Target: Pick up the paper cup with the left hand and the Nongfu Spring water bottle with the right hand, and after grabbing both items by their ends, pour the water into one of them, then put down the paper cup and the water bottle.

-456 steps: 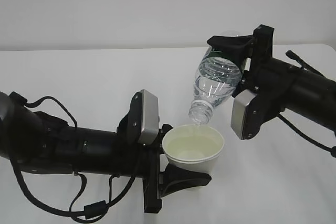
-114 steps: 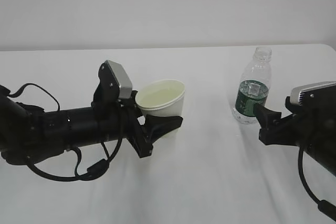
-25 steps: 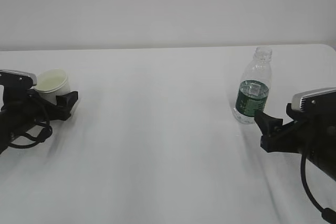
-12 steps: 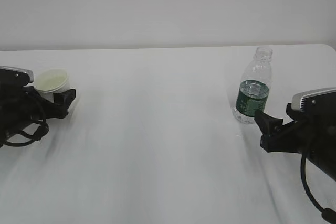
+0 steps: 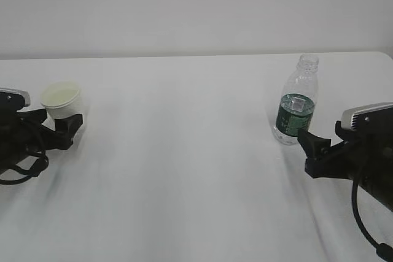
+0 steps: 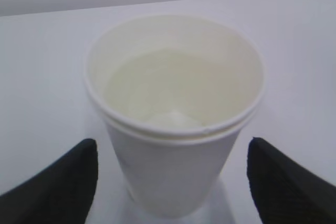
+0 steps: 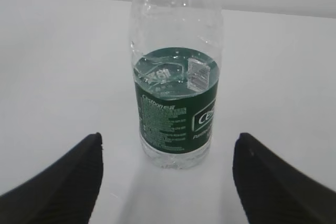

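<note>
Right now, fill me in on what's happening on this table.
Both arms have let go. The paper cup stands upright on the white table at the far left, holding some water, and the left gripper sits just in front of it with jaws open on either side. The Nongfu Spring water bottle stands capless on the right, partly filled, and the right gripper is likewise open and clear of it. Nothing is being held.

This looks like a lab or test room set up for robot trials. A bare white bench [image 5: 184, 151] fills the lower part of the view and a plain pale wall [image 5: 184, 10] closes it off behind. Two black robot arms reach in from the sides, with only a paper cup [image 5: 61, 99] and a water bottle [image 5: 296, 102] standing between them.
</note>
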Motion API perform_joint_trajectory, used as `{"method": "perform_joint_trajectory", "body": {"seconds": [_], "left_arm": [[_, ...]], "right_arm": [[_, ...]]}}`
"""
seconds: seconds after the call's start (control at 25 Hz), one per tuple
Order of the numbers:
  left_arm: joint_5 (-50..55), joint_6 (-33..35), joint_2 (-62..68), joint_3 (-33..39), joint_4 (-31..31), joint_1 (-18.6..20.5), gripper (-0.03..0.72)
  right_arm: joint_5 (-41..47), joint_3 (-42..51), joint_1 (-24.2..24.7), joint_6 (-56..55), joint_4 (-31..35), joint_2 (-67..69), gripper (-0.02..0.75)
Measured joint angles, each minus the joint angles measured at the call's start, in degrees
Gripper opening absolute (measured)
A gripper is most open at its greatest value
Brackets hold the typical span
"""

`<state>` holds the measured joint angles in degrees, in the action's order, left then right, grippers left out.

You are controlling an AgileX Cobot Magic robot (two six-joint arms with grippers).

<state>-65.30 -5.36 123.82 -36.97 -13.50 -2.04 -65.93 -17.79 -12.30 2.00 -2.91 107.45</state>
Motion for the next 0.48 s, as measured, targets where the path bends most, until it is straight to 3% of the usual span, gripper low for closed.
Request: {"method": "perform_joint_trajectory", "body": {"seconds": [0.48], "left_arm": [[-0.3,0.1,-3.1,5.1,1.2,0.0,0.631]], "right_arm": [[0.0,0.0,0.0,-0.9,0.0,0.0,0.577]]}}
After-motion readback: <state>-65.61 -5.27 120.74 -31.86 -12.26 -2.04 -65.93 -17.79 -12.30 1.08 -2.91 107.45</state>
